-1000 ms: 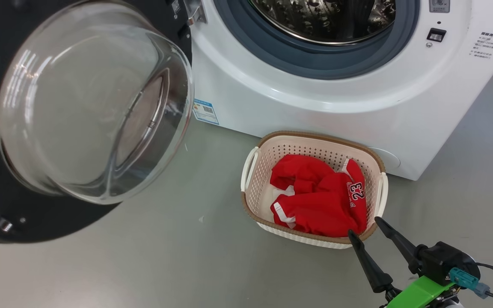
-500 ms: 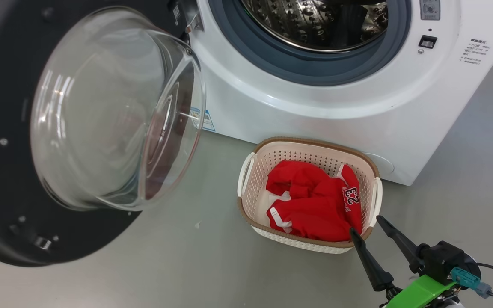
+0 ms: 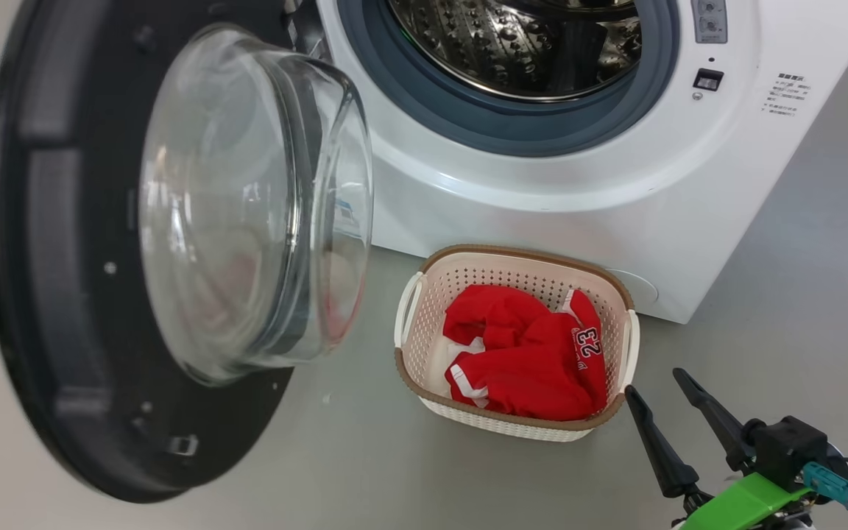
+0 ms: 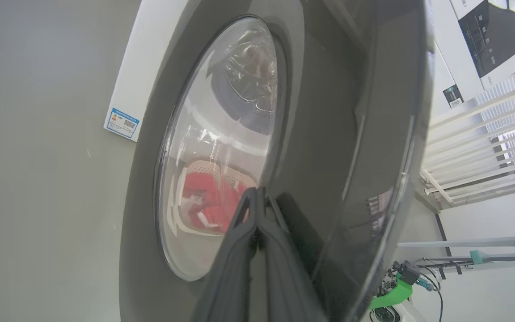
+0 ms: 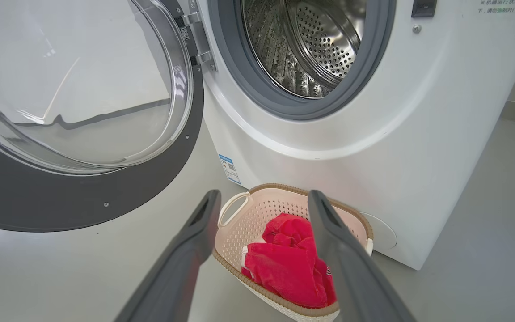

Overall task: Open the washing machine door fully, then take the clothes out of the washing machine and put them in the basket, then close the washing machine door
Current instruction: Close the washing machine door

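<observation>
One risk: the partly open door (image 3: 63,294) could slide off the left end effector (image 4: 255,197), which is pressed together against its outer face, and stop unlatched. The right end effector (image 3: 654,380) hangs spread and empty beside the basket (image 3: 512,252). One washing machine (image 3: 542,213), one door, one basket, and one red heap of clothes (image 3: 527,368) inside the basket.

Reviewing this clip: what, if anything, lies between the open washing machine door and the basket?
In the head view, a stretch of bare grey floor with one tiny white speck separates the washing machine door from the basket.
</observation>
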{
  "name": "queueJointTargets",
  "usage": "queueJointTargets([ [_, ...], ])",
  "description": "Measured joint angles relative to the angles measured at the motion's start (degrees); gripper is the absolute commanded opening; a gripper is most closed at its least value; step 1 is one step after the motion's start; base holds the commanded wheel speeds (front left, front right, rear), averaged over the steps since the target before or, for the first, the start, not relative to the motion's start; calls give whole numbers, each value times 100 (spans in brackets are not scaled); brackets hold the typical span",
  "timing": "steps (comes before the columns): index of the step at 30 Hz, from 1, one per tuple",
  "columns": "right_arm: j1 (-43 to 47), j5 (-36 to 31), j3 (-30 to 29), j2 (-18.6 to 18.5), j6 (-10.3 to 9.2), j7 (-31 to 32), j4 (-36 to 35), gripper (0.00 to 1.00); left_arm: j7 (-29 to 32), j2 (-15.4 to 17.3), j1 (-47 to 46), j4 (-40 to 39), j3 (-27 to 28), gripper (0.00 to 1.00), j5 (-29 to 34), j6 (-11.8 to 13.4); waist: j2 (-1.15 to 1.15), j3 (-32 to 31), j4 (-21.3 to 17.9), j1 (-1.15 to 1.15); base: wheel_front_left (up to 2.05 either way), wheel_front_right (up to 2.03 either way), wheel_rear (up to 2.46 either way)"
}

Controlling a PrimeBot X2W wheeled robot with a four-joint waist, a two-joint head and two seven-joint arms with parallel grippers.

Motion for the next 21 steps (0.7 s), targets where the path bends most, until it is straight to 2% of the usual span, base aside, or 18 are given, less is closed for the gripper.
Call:
queueJointTargets([
  [11,99,-37,-189,43,0,0,-63,100,-108,-369,79,-1049,-487,0,-129,1,0,-17,-208,0,0,0,0],
  [21,98,-40,-302,81,0,0,-100,100,-459,-832,-32,-1369,-882,0,-171,1,0,25,-488,0,0,0,0],
])
